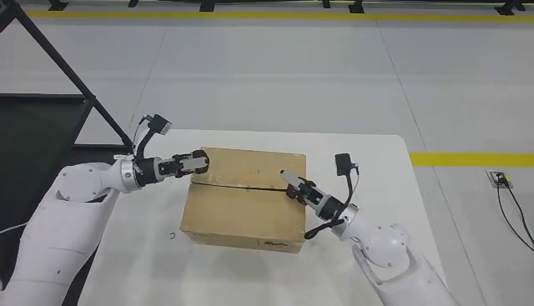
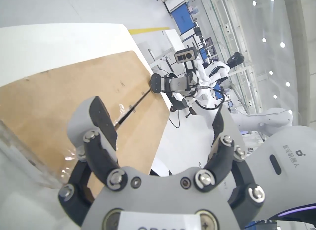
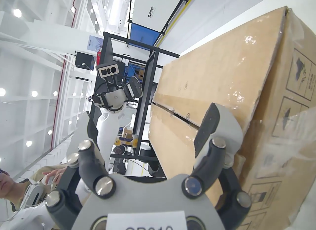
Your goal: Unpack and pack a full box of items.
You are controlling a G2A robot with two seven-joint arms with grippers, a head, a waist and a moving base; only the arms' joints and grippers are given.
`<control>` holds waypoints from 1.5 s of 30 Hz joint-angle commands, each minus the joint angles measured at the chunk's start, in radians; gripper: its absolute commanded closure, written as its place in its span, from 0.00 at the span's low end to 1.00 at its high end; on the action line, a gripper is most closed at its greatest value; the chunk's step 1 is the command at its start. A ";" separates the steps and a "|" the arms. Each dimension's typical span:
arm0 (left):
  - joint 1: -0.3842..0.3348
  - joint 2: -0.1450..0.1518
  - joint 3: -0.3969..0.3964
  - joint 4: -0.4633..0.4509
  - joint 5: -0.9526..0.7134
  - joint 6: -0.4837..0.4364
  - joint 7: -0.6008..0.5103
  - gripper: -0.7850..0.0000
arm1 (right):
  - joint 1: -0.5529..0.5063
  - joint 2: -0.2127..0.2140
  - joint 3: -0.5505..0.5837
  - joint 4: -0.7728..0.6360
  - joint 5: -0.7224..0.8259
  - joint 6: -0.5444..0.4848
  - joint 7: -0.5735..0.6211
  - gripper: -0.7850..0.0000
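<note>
White table [image 1: 367,164] carries the closed box [image 1: 242,210]; left claw [image 1: 202,161] and right claw [image 1: 288,178] gape at opposite edges.

Cannot see inside the box [image 1: 246,198], shut on top but for a thin dark gap. Too small to name: a tiny dark thing [image 1: 172,238] on the bench [image 1: 150,256], near the box's front corner. In both wrist views, box cut off at the picture's edge. Side drawings partly cut off and blurred under shiny wrap in the right wrist view.
</note>
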 commanded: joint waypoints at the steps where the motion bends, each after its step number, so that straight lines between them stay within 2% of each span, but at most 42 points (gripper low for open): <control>1: 0.010 0.007 0.002 -0.010 0.010 0.015 -0.015 0.00 | -0.002 0.000 0.004 0.002 0.004 -0.005 0.004 0.00; 10: 0.006 0.012 0.039 0.017 0.008 0.067 -0.066 0.00 | -0.011 0.001 0.017 0.000 0.004 -0.021 0.022 0.00; 26: -0.045 -0.008 0.090 0.128 -0.049 0.087 -0.086 0.00 | -0.047 0.009 0.052 -0.038 -0.002 -0.067 0.074 0.00; 36: -0.064 -0.017 0.105 0.164 -0.052 0.089 -0.088 0.00 | -0.192 0.036 0.173 -0.196 0.062 -0.150 0.168 0.00; 40: -0.064 -0.017 0.105 0.164 -0.052 0.089 -0.088 0.00 | -0.246 0.047 0.226 -0.237 0.144 -0.177 0.245 0.00; 45: -0.064 -0.017 0.105 0.164 -0.052 0.089 -0.088 0.00 | -0.314 0.065 0.289 -0.269 0.146 -0.136 0.359 0.00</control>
